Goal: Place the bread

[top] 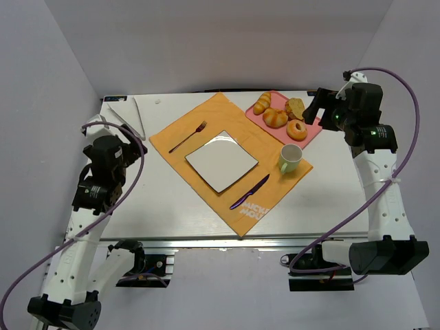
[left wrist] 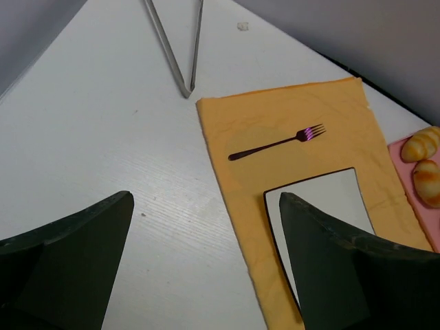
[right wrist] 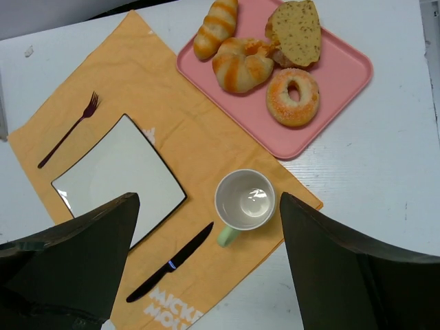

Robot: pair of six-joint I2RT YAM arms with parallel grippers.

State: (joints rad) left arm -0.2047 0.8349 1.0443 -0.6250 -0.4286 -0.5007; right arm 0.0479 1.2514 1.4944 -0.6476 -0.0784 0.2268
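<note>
The bread (right wrist: pixel 242 63) is a round, glossy golden-orange bun on the pink tray (right wrist: pixel 344 69) at the far right of the table. It also shows in the top view (top: pixel 275 118) and at the right edge of the left wrist view (left wrist: pixel 427 182). My right gripper (right wrist: pixel 207 197) is open and empty. It hangs high over the table, and in the top view (top: pixel 317 106) it is by the tray's far right side. My left gripper (left wrist: pixel 206 199) is open and empty above the table left of the orange placemat (top: pixel 206 117).
The tray also holds an elongated roll (right wrist: pixel 216 27), a seeded brown slice (right wrist: pixel 295 31) and a ring doughnut (right wrist: pixel 293 96). The placemat carries a square white plate (top: pixel 221 161), a fork (top: pixel 188 137), a dark knife (top: pixel 249 192) and the cup (top: pixel 290 158). Metal tongs (left wrist: pixel 182 48) lie far left.
</note>
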